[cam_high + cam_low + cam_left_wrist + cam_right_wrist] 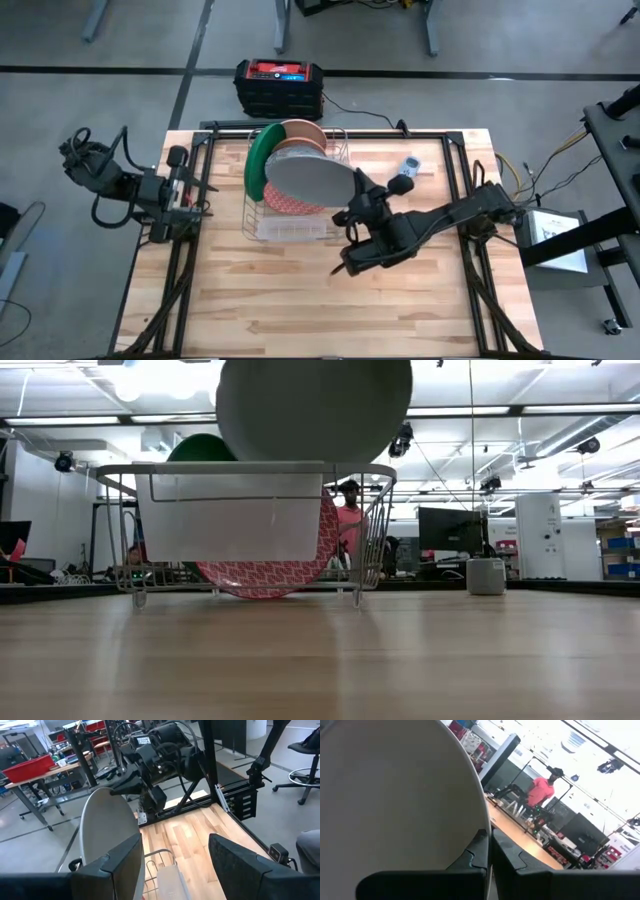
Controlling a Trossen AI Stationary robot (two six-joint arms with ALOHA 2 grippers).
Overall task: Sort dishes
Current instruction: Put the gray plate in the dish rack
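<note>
A silver wire rack [292, 205] with a clear tray [230, 515] stands at the table's far middle. In it stand on edge a dark green plate [257, 160], a salmon-pink plate [302, 133] and a red patterned plate [268, 576]. My right gripper [356, 190] is shut on a grey plate [310, 178] above the rack; the plate also shows in the low view [315, 405]. I cannot make out a white speckled plate. My left gripper [175, 865] is open and empty, waiting at the table's left edge [172, 195]. My right gripper pinches the grey plate's rim [481, 827] between its two fingers [510, 857], on the plate's side toward the table's right. The fingers come from the right, slanting. The plate stands tilted, its face toward the near edge, lifted over the rack with its lower edge about level with the rack's top rim.
A small grey-blue gadget [410, 165] lies on the table to the right of the rack. A black and red box [278, 85] sits on the floor beyond the far edge. Bare wood [300, 300] stretches across the near half. A person in pink [350, 520] sits in the room behind.
</note>
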